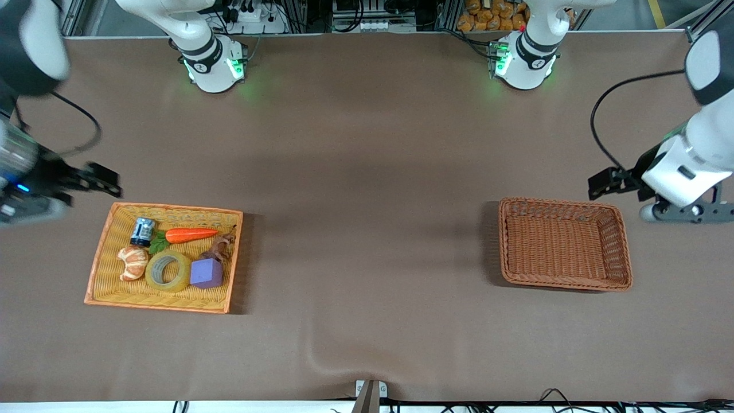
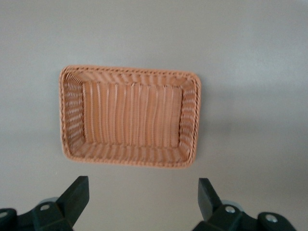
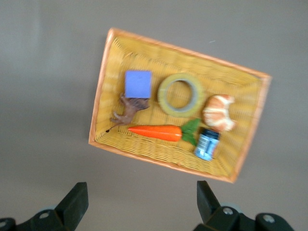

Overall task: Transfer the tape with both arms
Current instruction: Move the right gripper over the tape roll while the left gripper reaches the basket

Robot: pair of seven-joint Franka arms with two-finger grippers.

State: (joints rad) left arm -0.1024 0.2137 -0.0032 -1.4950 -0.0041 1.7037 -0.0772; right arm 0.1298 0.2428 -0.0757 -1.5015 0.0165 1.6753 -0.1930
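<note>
The tape (image 1: 168, 271), a light, stiff, slick ring flat in the tray (image 1: 103, 261), suits a rim-and-core pinch; both grippers, left (image 2: 142, 202) and right (image 3: 139, 202), hover with jaws released.

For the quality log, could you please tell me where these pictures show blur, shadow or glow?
Front view: right gripper smeared by motion blur; brown basket casts a soft shadow; green glow at both bases. Right wrist view: yellow basket and tape slightly soft. Left wrist view: unevenly lit.

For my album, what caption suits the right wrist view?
Open right claw above tray holding tape.
</note>
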